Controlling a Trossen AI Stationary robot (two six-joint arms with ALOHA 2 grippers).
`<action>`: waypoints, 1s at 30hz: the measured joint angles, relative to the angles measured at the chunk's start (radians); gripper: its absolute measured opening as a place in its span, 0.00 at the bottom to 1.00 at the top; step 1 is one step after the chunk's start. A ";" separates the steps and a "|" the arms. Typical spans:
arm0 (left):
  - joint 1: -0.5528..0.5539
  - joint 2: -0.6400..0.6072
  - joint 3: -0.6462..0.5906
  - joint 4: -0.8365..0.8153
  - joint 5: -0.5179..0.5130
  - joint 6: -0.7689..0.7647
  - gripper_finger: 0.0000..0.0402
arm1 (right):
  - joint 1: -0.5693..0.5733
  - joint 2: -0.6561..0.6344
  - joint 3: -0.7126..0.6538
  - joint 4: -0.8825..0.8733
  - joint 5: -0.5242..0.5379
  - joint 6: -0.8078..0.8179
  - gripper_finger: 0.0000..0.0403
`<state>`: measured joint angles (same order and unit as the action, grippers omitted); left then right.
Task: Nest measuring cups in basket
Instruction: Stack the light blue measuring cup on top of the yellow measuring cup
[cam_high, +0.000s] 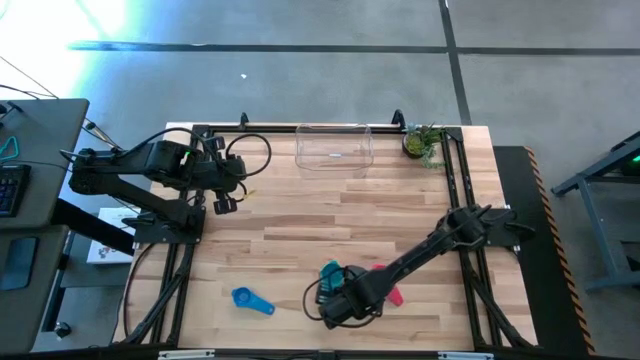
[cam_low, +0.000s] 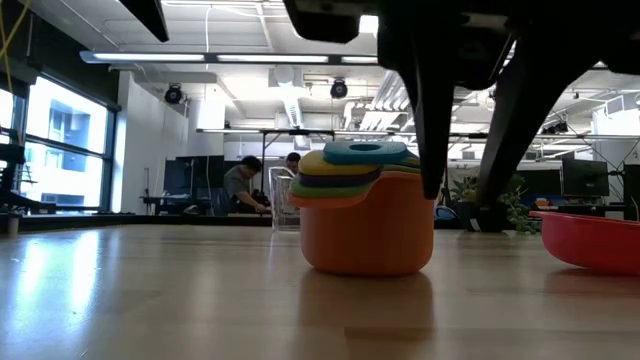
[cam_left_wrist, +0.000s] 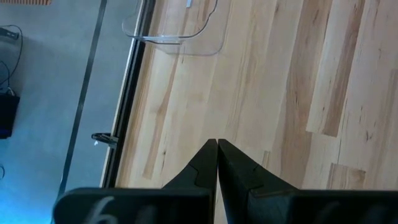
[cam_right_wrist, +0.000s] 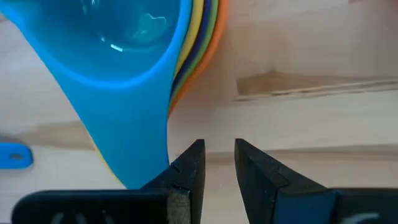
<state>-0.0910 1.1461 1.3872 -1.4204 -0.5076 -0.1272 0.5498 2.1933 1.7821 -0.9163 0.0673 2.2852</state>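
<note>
A stack of nested measuring cups (cam_low: 365, 225) stands on the table near the front middle, orange outermost and teal on top (cam_high: 329, 270). Its handles (cam_right_wrist: 124, 137) fan out toward my right gripper (cam_right_wrist: 219, 155), which hangs over the table, pointing down and open by a narrow gap with only bare wood between its fingers. A coral-red cup (cam_low: 590, 240) lies to the stack's right, partly under the right arm. A blue cup (cam_high: 252, 300) lies apart to the left. The clear basket (cam_high: 334, 148) stands at the far edge. My left gripper (cam_left_wrist: 217, 144) waits shut at the back left. My right gripper comes from above with one finger (cam_right_wrist: 186, 171) right beside the end of the stack's teal handle (cam_right_wrist: 146, 168). Whether that finger touches the handle, I cannot tell. Nothing is between the fingers.
A small potted plant (cam_high: 422, 142) stands right of the basket at the far edge. Bare wood lies between the stack and the basket. Black frame rails run along the table's left and right sides. People stand far off in the room behind the table.
</note>
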 joint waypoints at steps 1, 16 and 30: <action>0.000 0.000 0.000 0.000 0.000 0.000 0.01 | -0.001 0.003 0.000 0.002 0.001 0.000 0.19; 0.000 0.000 0.000 0.000 0.000 0.000 0.01 | -0.041 0.006 0.000 0.037 0.006 -0.077 0.19; 0.000 0.000 0.000 0.005 0.000 0.000 0.01 | -0.002 0.006 0.111 -0.240 -0.021 -0.057 0.19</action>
<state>-0.0910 1.1461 1.3872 -1.4155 -0.5076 -0.1272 0.5474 2.1990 1.8935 -1.1558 0.0459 2.2280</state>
